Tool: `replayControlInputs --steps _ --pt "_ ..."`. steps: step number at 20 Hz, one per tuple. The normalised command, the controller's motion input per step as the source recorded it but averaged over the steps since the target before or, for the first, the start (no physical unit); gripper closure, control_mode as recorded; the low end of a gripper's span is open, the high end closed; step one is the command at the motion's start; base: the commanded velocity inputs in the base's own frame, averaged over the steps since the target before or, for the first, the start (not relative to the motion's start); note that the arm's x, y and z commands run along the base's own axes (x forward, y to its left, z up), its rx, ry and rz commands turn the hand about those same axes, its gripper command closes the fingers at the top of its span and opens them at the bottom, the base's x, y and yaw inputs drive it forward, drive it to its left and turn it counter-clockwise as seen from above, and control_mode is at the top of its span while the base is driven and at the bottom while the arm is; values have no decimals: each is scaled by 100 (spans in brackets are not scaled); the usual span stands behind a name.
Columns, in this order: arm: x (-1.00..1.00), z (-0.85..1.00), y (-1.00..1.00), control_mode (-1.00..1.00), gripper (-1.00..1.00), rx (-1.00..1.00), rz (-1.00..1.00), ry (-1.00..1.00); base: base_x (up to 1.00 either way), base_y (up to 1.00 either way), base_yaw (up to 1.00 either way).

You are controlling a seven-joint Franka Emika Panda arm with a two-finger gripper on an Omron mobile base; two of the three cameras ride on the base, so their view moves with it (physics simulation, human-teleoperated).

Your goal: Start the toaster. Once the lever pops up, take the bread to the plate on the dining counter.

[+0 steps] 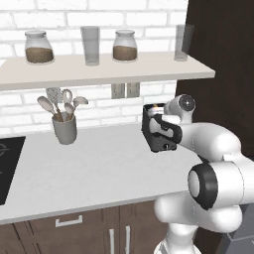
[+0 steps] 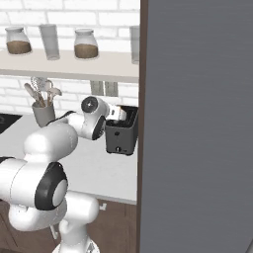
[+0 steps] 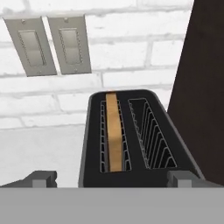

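White brick wall [image 1: 20,106] backs a pale worktop [image 1: 99,168] where the toaster [image 2: 121,133] stands at the far right end, against a dark panel [image 1: 223,74]. The arm hovers just above it, the gripper [image 3: 111,178] spread wide either side of the toaster's near end. The bread [image 3: 114,133] sits edge-up in the left slot. Starting looks to be the step in hand; next calls for finding and pressing down the lever.
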Motion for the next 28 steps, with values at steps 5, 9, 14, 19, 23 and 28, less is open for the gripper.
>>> replayControlInputs --steps 5,9,14,19,23,28 --pt "23 -12 0 -100 -100 0 0 6 0 0 0" --pt "12 -24 0 -100 -100 0 0 2 0 0 0" --pt "13 -19 0 -100 -100 0 0 0 0 0 0" --pt "24 -4 0 -100 -100 0 0 0 0 0 0" --pt "24 -3 0 -100 -100 0 0 0 0 0 0" --pt "17 -6 0 -100 -100 0 0 0 0 0 0"
